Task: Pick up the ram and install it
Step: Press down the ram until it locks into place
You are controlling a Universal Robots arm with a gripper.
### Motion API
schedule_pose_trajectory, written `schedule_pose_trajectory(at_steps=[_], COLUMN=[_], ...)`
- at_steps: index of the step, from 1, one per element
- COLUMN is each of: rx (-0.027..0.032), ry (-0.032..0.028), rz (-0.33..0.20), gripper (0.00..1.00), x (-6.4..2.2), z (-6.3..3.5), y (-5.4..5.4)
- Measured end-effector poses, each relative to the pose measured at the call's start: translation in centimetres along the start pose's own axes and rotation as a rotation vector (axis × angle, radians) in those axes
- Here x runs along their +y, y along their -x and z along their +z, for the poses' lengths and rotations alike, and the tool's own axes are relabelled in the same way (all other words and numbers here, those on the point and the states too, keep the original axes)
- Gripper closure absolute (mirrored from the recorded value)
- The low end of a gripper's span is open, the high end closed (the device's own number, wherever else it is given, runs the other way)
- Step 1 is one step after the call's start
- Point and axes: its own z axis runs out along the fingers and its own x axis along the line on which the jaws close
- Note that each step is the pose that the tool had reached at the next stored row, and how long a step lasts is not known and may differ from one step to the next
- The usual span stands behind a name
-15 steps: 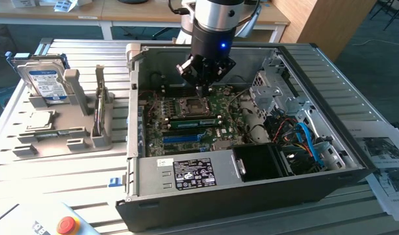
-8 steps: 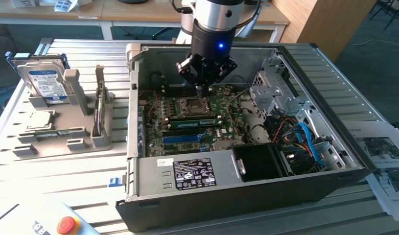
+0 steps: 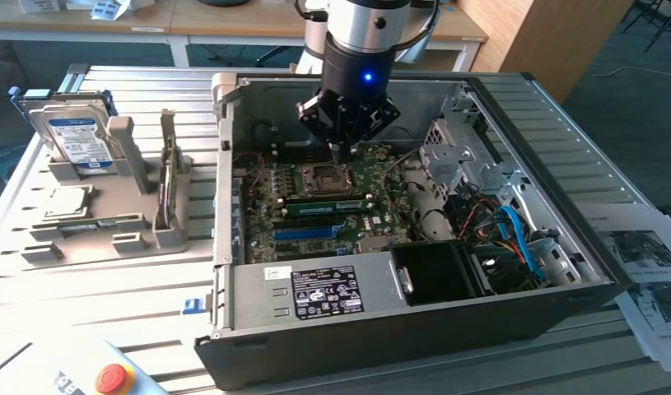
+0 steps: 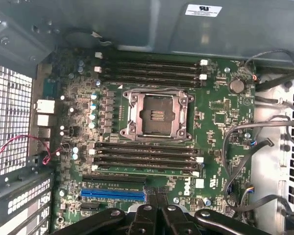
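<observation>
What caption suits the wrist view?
Shut pincer hovering above the motherboard inside an open computer case.

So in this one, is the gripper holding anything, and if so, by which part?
Nothing is held. The gripper is shut with nothing between its fingers, hanging inside the open computer case just above the motherboard.

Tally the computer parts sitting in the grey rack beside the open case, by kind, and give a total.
Hard drive: 1
Ram stick: 1
Processor chip: 1
Expansion card: 1
Total: 4
</observation>
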Motion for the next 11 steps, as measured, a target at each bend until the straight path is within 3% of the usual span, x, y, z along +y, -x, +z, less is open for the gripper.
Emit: schedule_pose_trajectory(at_steps=[5, 11], rx=[0.0003, 0.0084], ry=[0.0000, 0.0003], rz=[0.000, 0.001], gripper=[0.90, 0.90], x=[0.00, -0.01], z=[0.00, 0.00], y=[0.00, 0.10])
